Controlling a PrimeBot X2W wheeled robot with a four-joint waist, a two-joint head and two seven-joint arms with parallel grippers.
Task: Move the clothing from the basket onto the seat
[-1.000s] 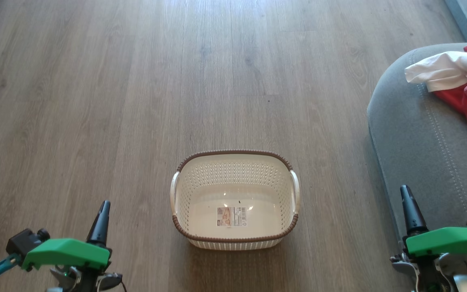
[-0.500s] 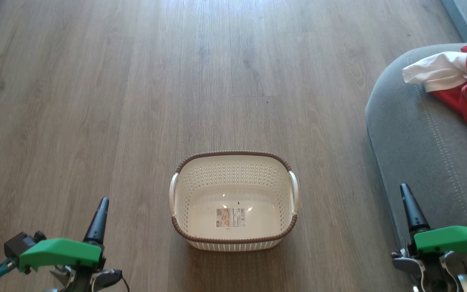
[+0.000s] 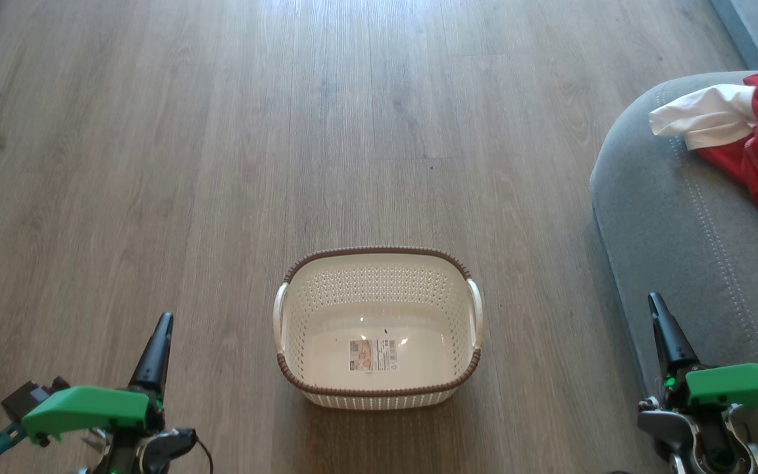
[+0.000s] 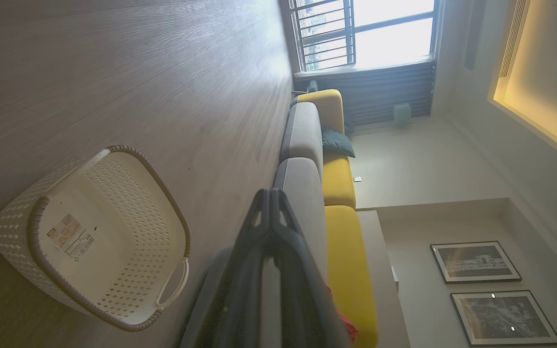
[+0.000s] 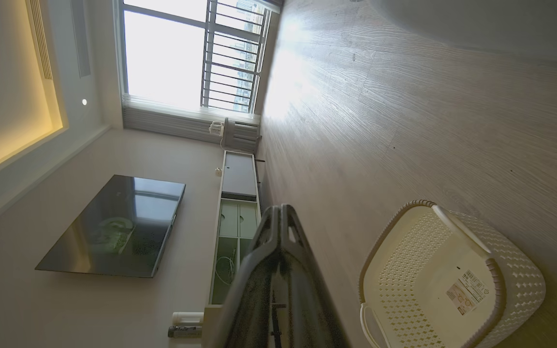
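The left end effector (image 4: 271, 195) rises with its two dark fingers pressed together. The basket (image 4: 128, 203) stands on the wooden floor (image 4: 162, 72), its sticker label (image 4: 70, 236) showing inside, apart from the grey seat's (image 4: 302, 181) edge. A scrap of red clothing (image 4: 347, 328) lies on the seat.

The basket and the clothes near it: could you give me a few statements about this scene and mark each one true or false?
1. The basket holds no clothing, just a sticker label on its bottom. True.
2. The clothing lies on the floor beside the basket. False: the red and white clothing lies on the grey seat.
3. The left end effector and the right end effector are both shut and hold nothing. True.
4. The basket is tipped onto its side. False: it stands upright on the wooden floor, its opening facing up.
5. The left end effector reaches into the basket. False: it is apart from the basket, off to its left.
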